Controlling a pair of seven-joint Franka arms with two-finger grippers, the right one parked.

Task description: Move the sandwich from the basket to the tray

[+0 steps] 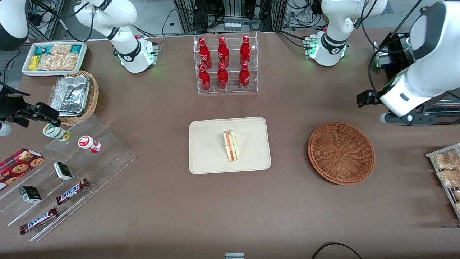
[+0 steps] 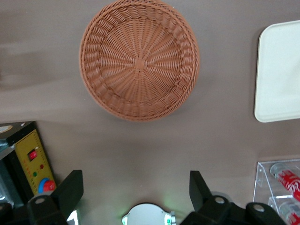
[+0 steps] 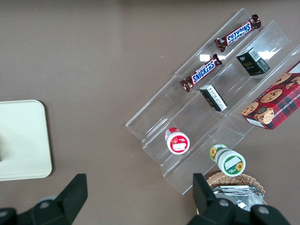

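Observation:
The sandwich, a pale wedge with red, yellow and green layers, lies on the cream-beige tray in the middle of the table. The reddish-brown wicker basket stands empty beside the tray, toward the working arm's end; it also shows empty in the left wrist view, with a corner of the tray. My left gripper is open and empty, raised high above the table, farther from the front camera than the basket. In the front view the arm and gripper show, above the table's end.
A clear rack of red bottles stands farther from the front camera than the tray. Toward the parked arm's end are a tan basket with foil containers, a white snack bin and clear steps with snacks. A rack of packets sits at the working arm's end.

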